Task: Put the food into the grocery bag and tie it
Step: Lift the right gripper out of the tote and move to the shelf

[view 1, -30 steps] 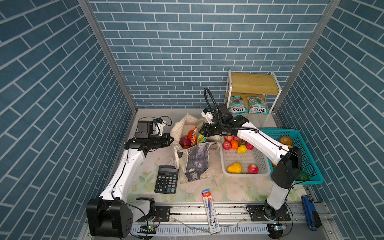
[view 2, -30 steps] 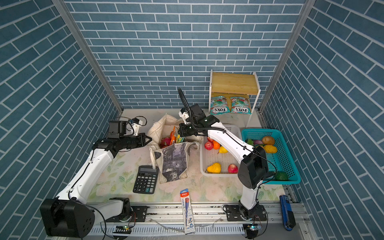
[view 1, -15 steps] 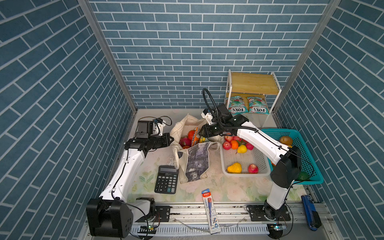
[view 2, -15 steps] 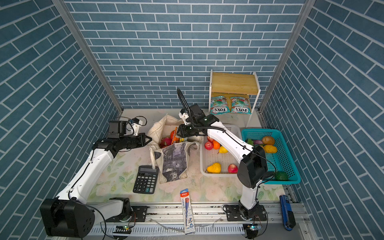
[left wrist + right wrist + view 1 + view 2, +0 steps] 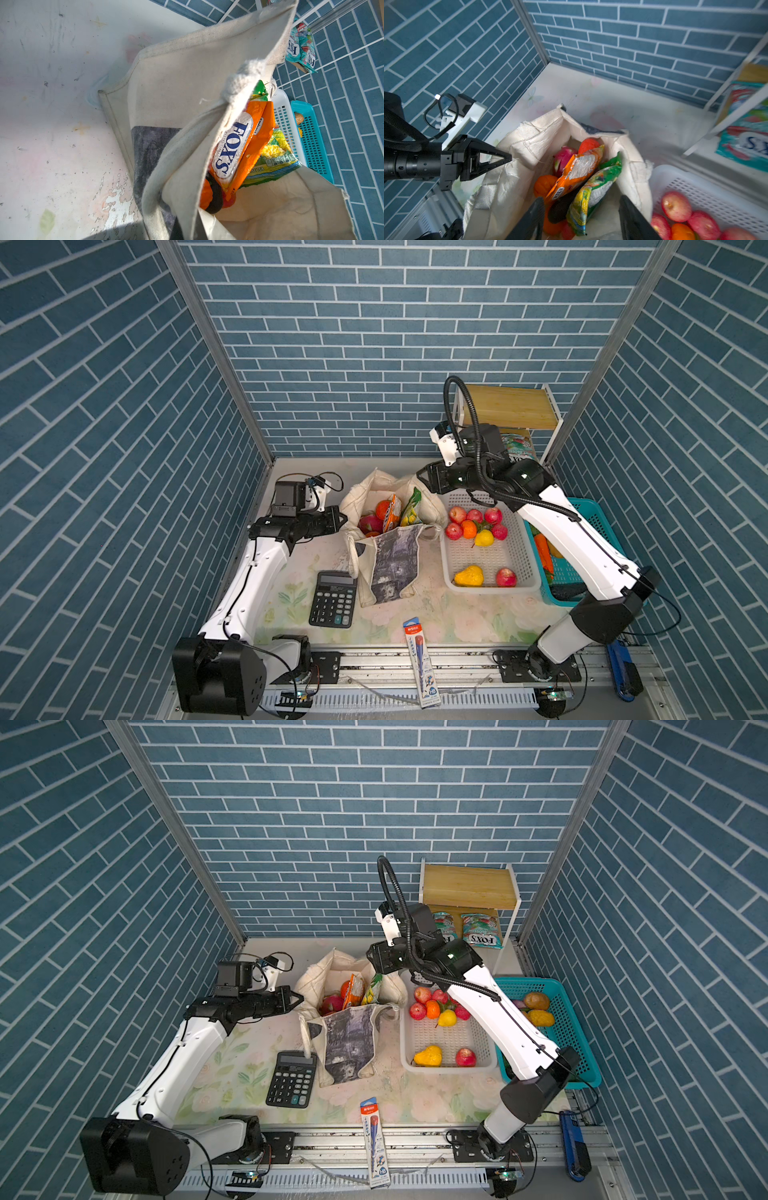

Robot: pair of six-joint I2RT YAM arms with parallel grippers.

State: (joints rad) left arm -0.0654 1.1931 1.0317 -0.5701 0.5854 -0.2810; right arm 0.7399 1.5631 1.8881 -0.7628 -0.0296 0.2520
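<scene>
The grocery bag [image 5: 392, 568], cream canvas with a grey printed panel, stands open mid-table. Inside it lie a green packet [image 5: 593, 187], an orange FOX'S packet [image 5: 577, 168], a pink dragon fruit [image 5: 562, 158], oranges [image 5: 545, 185] and a dark eggplant [image 5: 560, 209]. My left gripper [image 5: 343, 517] is shut on the bag's left rim [image 5: 180, 187] and holds the mouth open. Above the bag's right rim, my right gripper [image 5: 581, 204] hovers open with nothing between its fingers; both top views show it [image 5: 370, 961].
A white basket [image 5: 486, 564] with apples, an orange and yellow fruit stands right of the bag, and a teal basket [image 5: 598, 514] lies beyond it. A calculator [image 5: 333, 605] and pencil pack [image 5: 422, 659] lie in front. A shelf [image 5: 469, 886] holds teal FOX'S packets [image 5: 482, 930].
My right gripper has opened, let go of the green packet inside the bag, and drawn up and back from the mouth. The left arm has not moved.
</scene>
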